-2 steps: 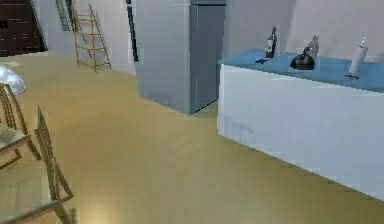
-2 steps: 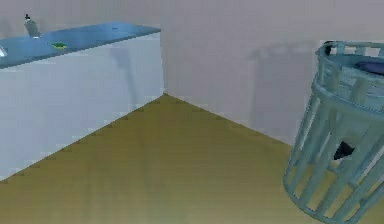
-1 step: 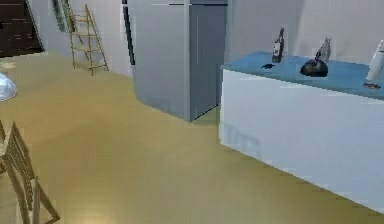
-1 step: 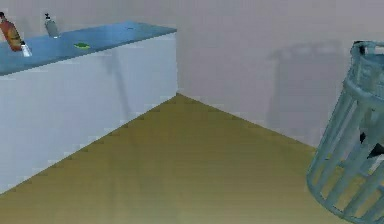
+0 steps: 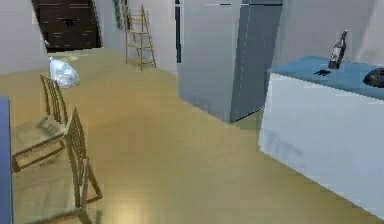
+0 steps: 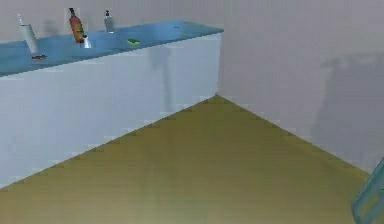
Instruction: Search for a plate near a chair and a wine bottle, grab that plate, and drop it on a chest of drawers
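Partly cropped: chair [image 5: 78, 150] at left edge; bottle [image 5: 339, 50] on counter [image 5: 320, 120]; fingers' state cannot tell.

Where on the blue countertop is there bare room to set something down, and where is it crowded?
In the arm side view, the blue countertop is bare between the small green thing and the wall at its right end. Its left part is crowded: a white bottle, a brown bottle and a small grey bottle stand there.
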